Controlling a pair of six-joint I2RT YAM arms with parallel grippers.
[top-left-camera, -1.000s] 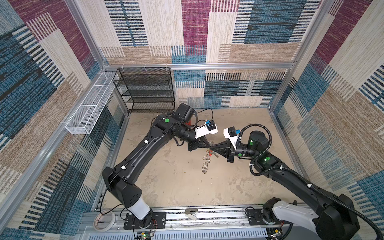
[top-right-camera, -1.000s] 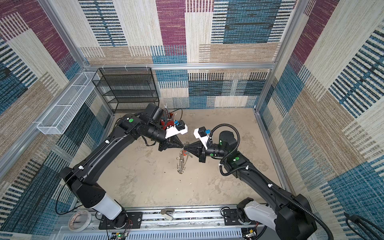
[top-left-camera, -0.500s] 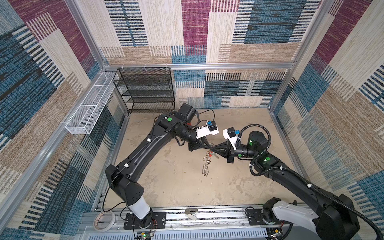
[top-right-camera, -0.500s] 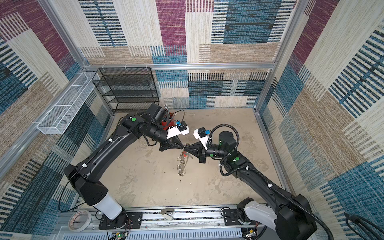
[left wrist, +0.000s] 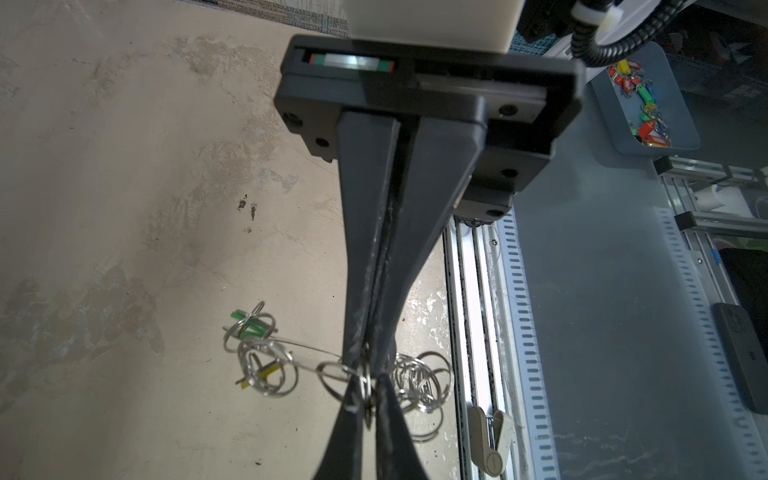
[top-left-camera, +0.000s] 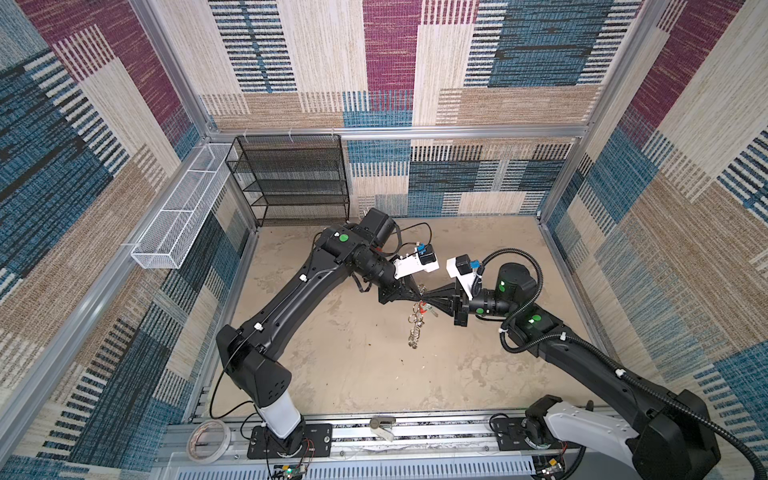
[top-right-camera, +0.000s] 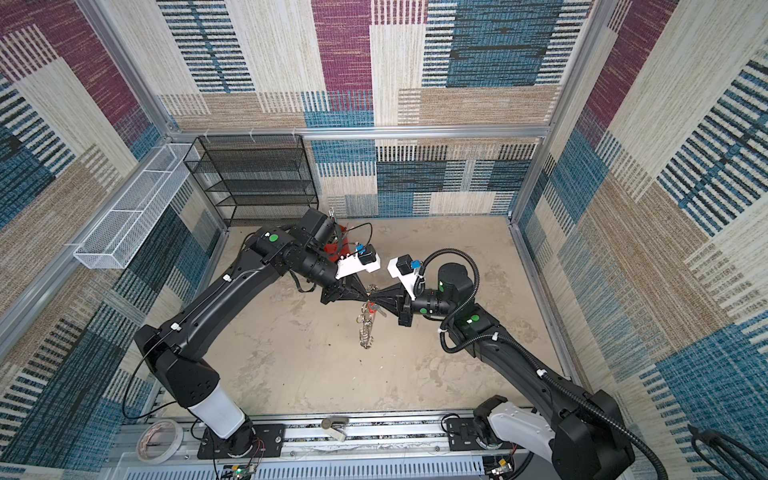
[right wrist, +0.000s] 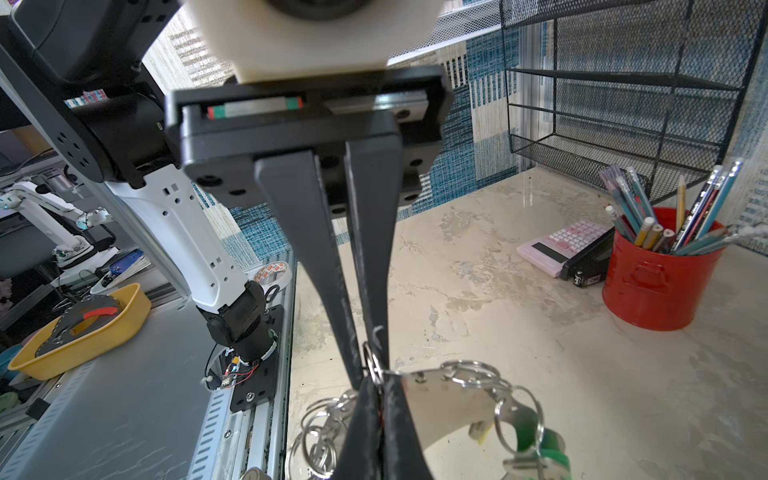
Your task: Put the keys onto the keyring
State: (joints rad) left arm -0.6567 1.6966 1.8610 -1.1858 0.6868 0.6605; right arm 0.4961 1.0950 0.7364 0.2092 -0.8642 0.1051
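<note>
At table point(top-left-camera: 353, 365) centre, far from edges — jaws pinch keyring point(top-left-camera: 415, 328).

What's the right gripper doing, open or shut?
Shut. The right gripper has its jaws pinched on a split ring of the keyring, tips nearly touching.

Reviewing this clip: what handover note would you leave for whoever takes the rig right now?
Left tool: shut, pinching a split ring of the keyring.
Right tool: shut at the keyring's band end, something red in its grip.
Both meet tip to tip above the table; the keyring hangs below.
Done: green-tagged key and yellow-tagged key hang on it.
To do: red-tagged key, by the tips; threading cannot be told.
</note>
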